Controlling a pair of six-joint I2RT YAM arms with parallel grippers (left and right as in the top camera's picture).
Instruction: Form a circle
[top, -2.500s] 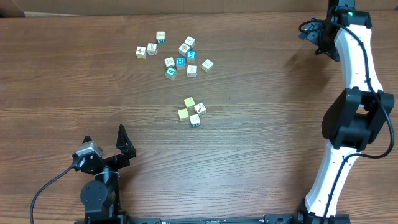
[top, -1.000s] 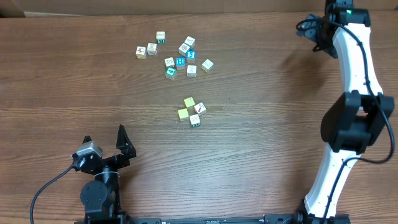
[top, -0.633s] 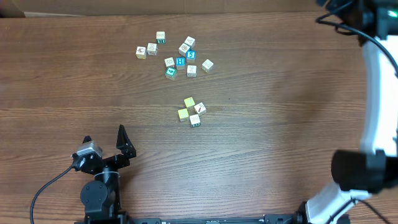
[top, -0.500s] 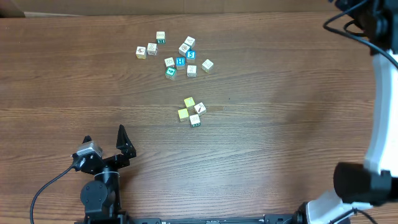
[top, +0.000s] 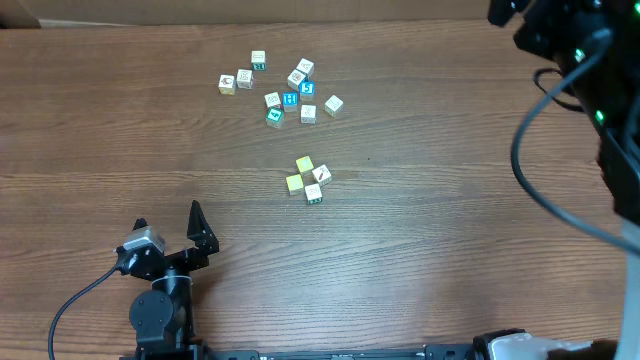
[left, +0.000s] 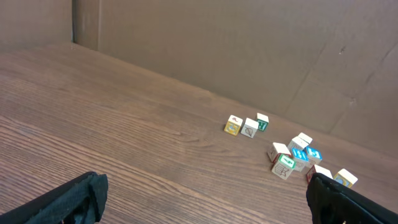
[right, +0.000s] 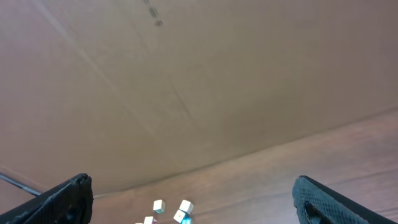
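Observation:
The circle (top: 308, 178) is a tight cluster of tiny cubes mid-table in the overhead view: two yellow, one white with a dark mark, one white-and-teal. It does not show in either wrist view. My left gripper (top: 167, 218) sits low near the front left, well short of the cluster, open and empty. Its fingers (left: 62, 202) frame bare wood in the left wrist view. My right gripper (right: 199, 205) is open and empty, lifted high and facing the cardboard wall. The right arm (top: 570, 60) looms dark at the top right of the overhead view.
A larger loose bunch of similar alphabet cubes (top: 280, 90) lies farther back, also seen as cubes (left: 292, 155) in the left wrist view and cubes (right: 180, 210) in the right wrist view. A brown cardboard wall (left: 249, 50) stands behind the wooden table (top: 430, 230).
The right arm has swung up and to the right, rising close to the overhead camera. The left arm and all the cubes have stayed put.

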